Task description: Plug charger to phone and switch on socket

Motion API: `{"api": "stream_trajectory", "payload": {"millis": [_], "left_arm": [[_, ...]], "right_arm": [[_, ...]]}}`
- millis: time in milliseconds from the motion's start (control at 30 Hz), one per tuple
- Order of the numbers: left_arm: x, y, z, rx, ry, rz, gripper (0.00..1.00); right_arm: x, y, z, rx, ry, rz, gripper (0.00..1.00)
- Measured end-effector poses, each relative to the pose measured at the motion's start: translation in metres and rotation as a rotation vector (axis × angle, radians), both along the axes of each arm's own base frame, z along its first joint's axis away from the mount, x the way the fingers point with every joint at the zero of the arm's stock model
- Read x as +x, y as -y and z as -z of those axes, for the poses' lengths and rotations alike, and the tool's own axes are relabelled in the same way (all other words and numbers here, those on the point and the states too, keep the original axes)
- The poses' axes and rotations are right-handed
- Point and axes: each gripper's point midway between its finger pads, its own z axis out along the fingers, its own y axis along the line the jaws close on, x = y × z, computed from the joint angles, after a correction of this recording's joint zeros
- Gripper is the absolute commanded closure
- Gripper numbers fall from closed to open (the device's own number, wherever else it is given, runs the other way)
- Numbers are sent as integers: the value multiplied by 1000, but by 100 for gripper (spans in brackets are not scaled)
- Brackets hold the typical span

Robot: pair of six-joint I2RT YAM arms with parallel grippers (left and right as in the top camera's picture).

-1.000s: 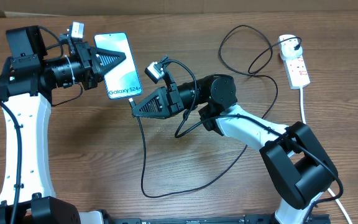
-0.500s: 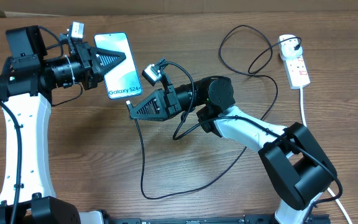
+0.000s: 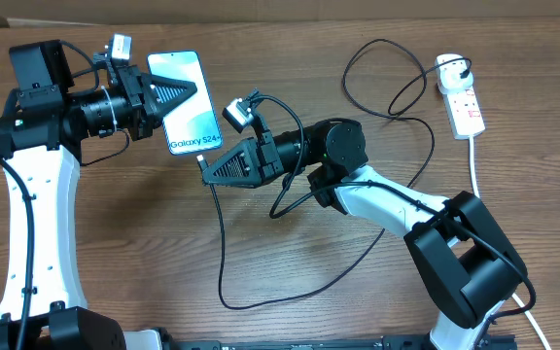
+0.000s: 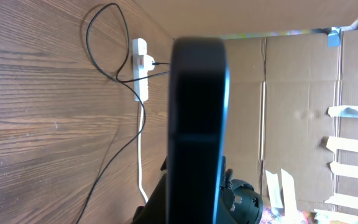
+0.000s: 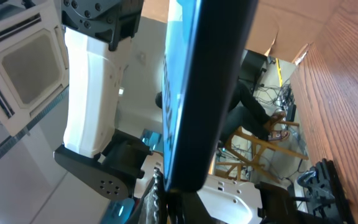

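A brown wood-grain counter (image 3: 144, 253) fills the overhead view, and plain cardboard sheets (image 4: 291, 93) stand behind it. The left tool (image 3: 178, 93) is clamped on the phone (image 3: 191, 122), holding it screen-up above the wood, while the right tool (image 3: 208, 167) is pinched tight on the tip of the charger (image 3: 223, 243), right at the phone's lower edge; whether the tip is seated cannot be told. The black cable loops across the wood to the white plug adapter (image 3: 449, 66) in the socket (image 3: 467, 109) at the far right.
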Motion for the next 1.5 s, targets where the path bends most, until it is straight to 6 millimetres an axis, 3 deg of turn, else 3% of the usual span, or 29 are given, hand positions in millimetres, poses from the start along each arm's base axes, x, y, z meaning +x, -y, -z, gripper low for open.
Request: {"api": "stream_trajectory", "payload": {"millis": [1500], "left_arm": [[-2,8,0,-14,-25,14,96]], "right_arm": [[1,2,-4,21,18,11,96]]}}
